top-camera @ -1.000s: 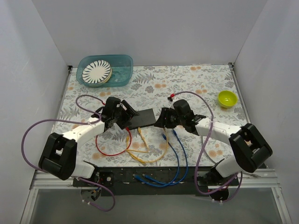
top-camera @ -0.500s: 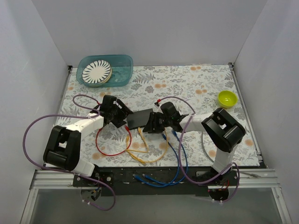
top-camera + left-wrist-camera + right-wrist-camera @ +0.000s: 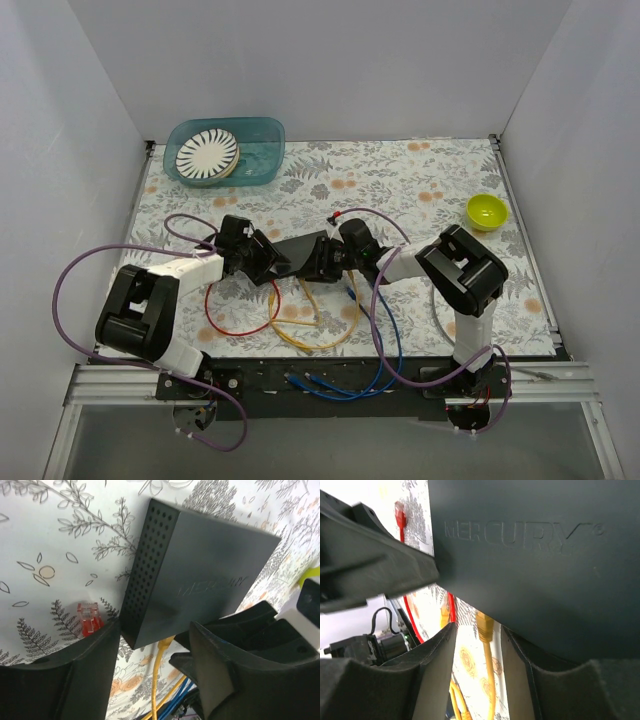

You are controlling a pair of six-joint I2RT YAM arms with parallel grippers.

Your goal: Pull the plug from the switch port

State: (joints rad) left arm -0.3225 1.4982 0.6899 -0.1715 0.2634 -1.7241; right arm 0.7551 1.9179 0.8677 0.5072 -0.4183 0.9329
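- Two arms, the left arm [image 3: 170,275] and the right arm [image 3: 420,262], reach in over the flower-printed table [image 3: 420,175] and meet near its middle.
- At 11 o'clock in the top view sits a teal tub [image 3: 262,150] with a striped plate [image 3: 207,153] inside.
- The switch [image 3: 300,248] lies flat near the centre. From above, both of its ends are covered by the grippers, and no view shows its sockets.
- The left gripper [image 3: 155,630] is at the switch's 9 o'clock end, its fingers [image 3: 90,670] standing apart astride one corner. I cannot tell whether they pinch it.
- The right gripper [image 3: 479,629] is at the 3 o'clock end. Its jaws are narrowly parted, with a gap showing on each side of the yellow plug [image 3: 485,624], which meets the switch's edge between them.
- A yellow-green bowl [image 3: 487,211] stands at 2 o'clock.
- A red cable [image 3: 225,325], a yellow cable [image 3: 320,343] and blue cables [image 3: 385,330] trail toward 6 o'clock, their far ends partly hidden.
- A red plug [image 3: 89,617] lies on the cloth, apart from the switch and just beside the left finger.
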